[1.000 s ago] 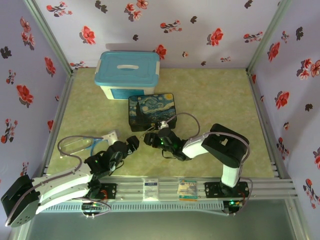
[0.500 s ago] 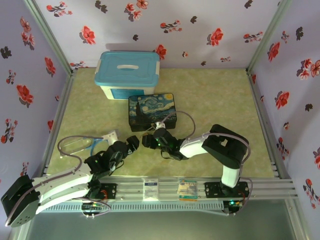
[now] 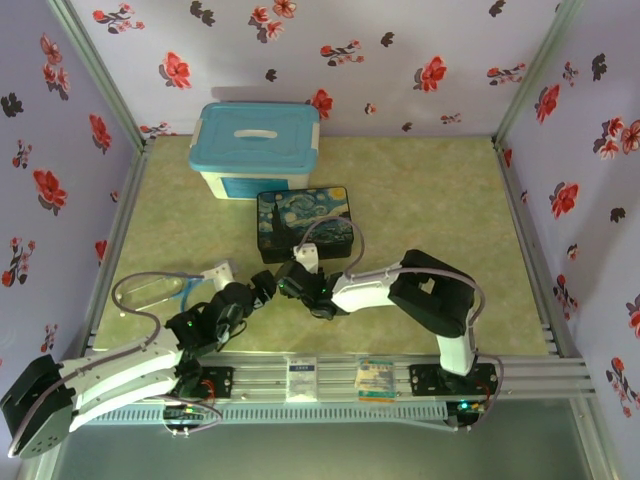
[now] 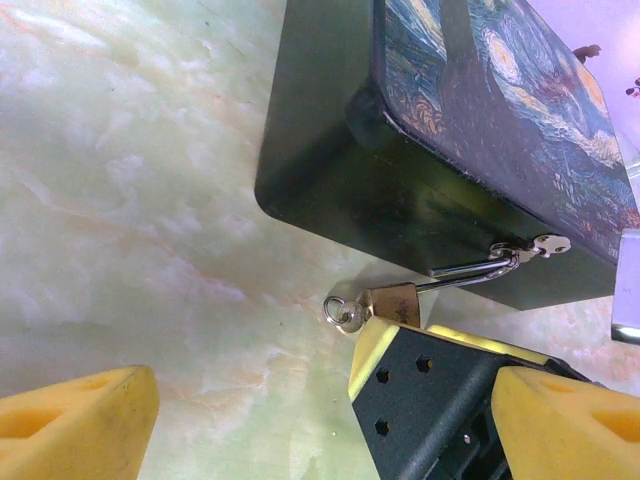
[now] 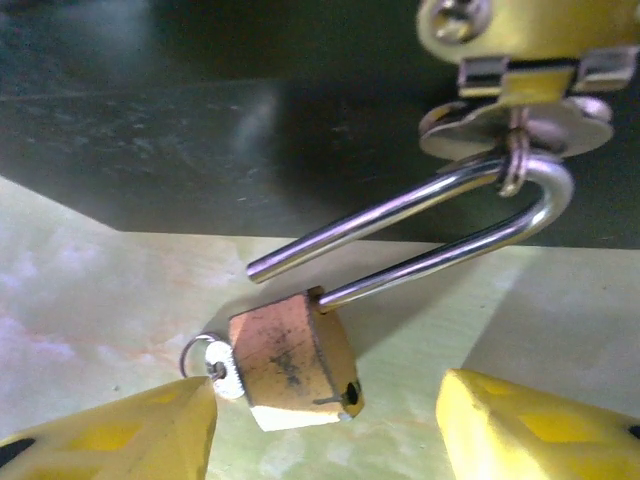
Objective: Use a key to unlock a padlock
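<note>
The tiny brass padlock lies on the table by the front of the Starry Night box. Its silver shackle hangs through the box's hasp, and one leg's end is out of the body. The key shows as a small silver head with a ring at the body's far end; its blade is hidden. My right gripper is open, a yellow finger on each side of the padlock. My left gripper is open close by, short of the padlock, with the right gripper's finger between its fingers.
A white bin with a blue lid stands at the back left, behind the painted box. Blue stethoscope tubing and a small white piece lie left of my left gripper. Floral walls close in three sides.
My right gripper has turned in place by the padlock, next to the left gripper. The left arm has hardly moved.
</note>
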Motion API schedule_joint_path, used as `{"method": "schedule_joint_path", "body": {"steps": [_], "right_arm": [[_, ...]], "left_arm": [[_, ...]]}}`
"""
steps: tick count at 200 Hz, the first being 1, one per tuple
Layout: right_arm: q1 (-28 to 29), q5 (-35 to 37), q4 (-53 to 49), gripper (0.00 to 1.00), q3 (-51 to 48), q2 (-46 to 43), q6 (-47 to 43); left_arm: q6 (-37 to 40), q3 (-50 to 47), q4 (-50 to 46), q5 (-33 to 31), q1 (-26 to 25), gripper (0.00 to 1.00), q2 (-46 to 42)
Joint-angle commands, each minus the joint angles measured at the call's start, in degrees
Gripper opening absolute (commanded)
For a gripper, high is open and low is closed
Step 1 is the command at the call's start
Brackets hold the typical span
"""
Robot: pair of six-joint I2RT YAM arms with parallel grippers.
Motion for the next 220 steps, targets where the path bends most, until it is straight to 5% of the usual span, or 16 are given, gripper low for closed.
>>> {"method": "schedule_joint_path", "body": {"steps": [1, 112, 163, 220], "right_arm": [[-1.24, 5.02, -14.74, 0.6, -1.96, 2.44, 2.2], [-2.19, -1.8, -10.37, 0.63, -15.56, -13.6, 3.88], [-3.11, -6.67, -12.56, 0.77, -7.67, -12.39, 18.48], [-2.15, 2.55, -17.72, 0.79, 3.41, -5.03, 17.22]], "left_arm": [[0.29, -0.34, -0.86, -2.09, 0.49, 0.87, -1.0], [0.74, -1.1, 0.62, -2.5, 0.58, 0.87, -0.69], [7.01, 3.9, -1.3, -3.83, 1.44, 0.87, 1.83], [8.5, 4.88, 1.56, -3.49, 2.54, 0.87, 3.58]]}}
